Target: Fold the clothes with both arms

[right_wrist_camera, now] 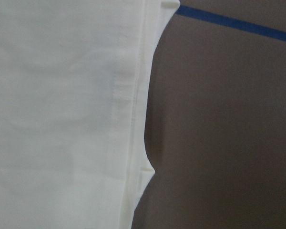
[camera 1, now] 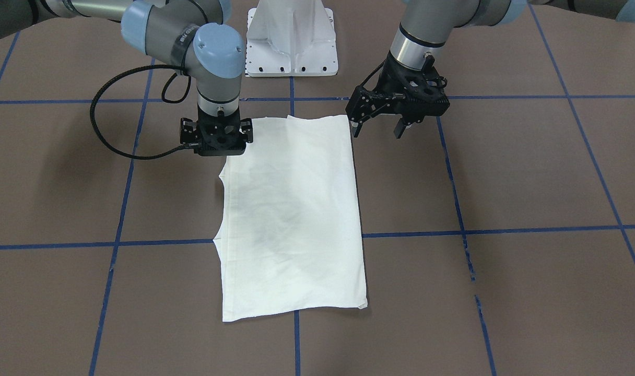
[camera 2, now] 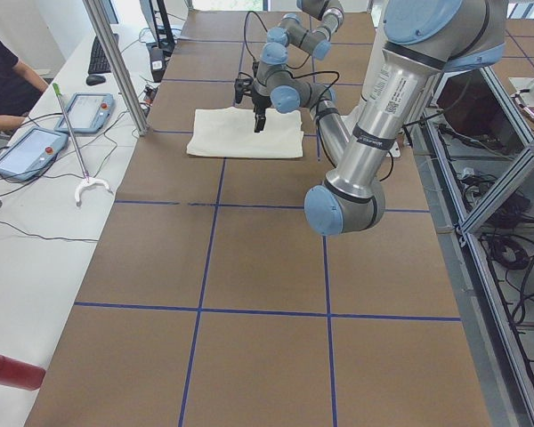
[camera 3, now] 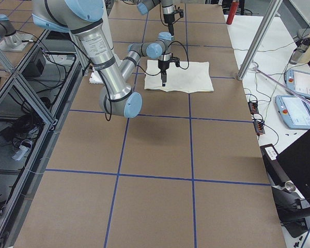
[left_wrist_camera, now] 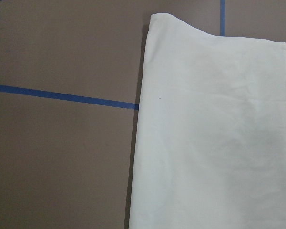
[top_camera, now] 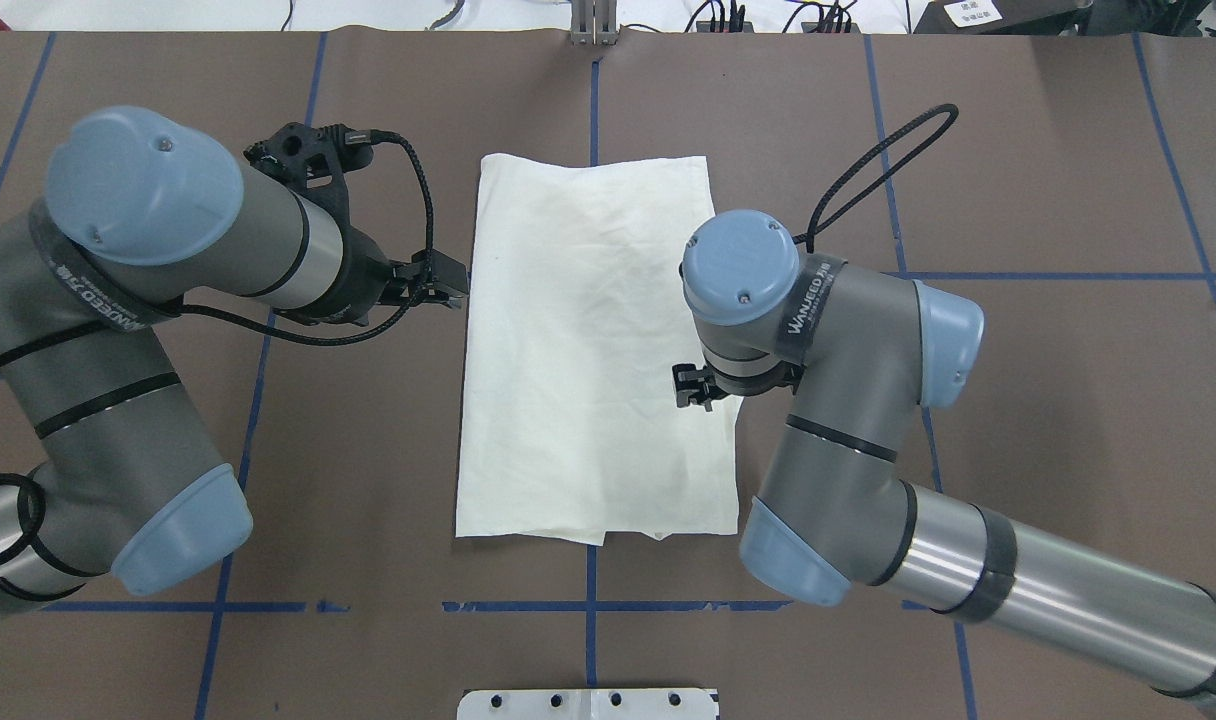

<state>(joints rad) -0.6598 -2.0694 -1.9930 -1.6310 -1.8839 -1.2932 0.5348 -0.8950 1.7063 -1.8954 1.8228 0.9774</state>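
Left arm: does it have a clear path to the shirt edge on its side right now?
Probably yes. The left gripper hangs open right beside the shirt, at its long edge, with only bare table around it. The right gripper sits over the opposite edge, out of the way.

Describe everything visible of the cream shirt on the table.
The cream shirt lies flat on the table, folded into a long rectangle, plain side up, no print showing. Soft cloth, lightly creased, a stitched hem along one long edge. The left pincer hangs open beside one long side, apart; the right pincer stands over the opposite side, contact unclear.
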